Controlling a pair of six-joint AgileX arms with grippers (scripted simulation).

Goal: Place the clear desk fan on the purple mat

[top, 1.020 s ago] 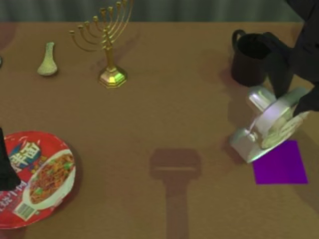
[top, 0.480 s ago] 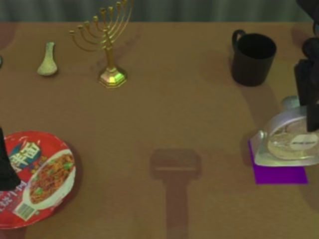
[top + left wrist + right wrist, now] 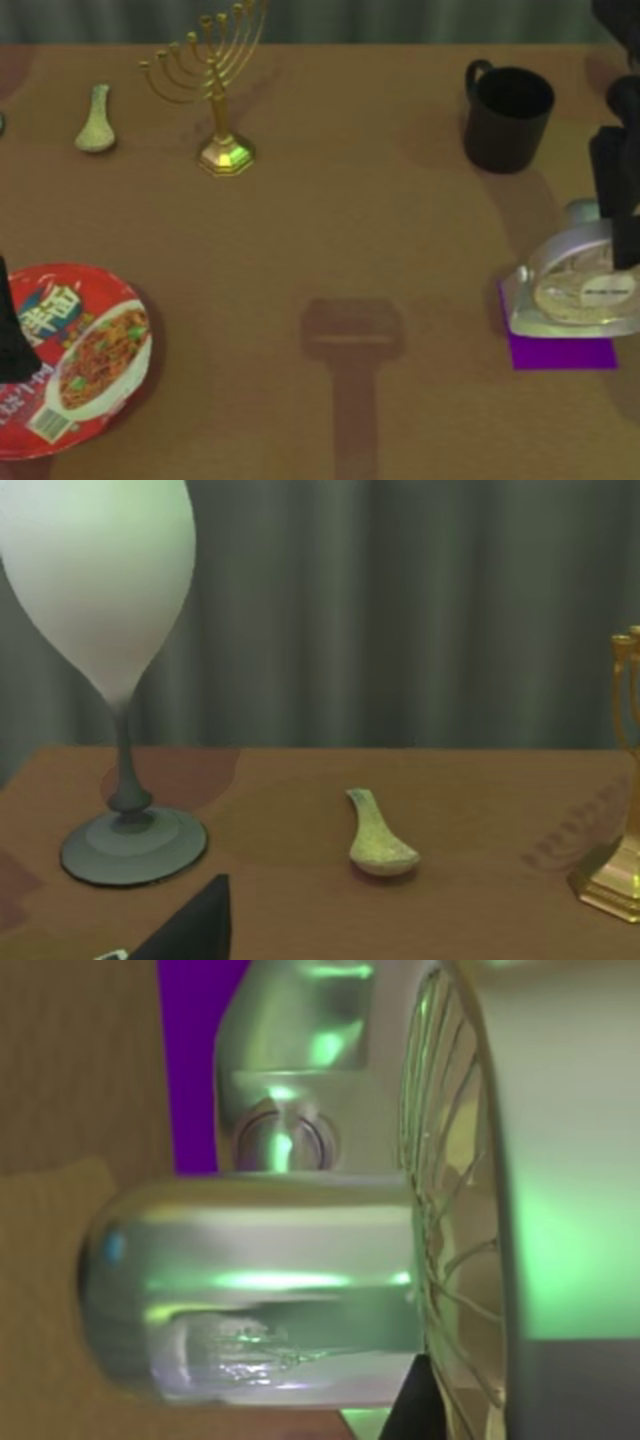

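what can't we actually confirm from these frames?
- Right hand: top view shows only dark arm over the fan; its grip is hidden, and the right wrist view is filled by the fan.
- Purple mat: mostly covered by the fan, so its far edge is unseen.
- Left hand: cut off at the top view's left edge, beside the noodle bowl.
- Glass: top cropped in the left wrist view.
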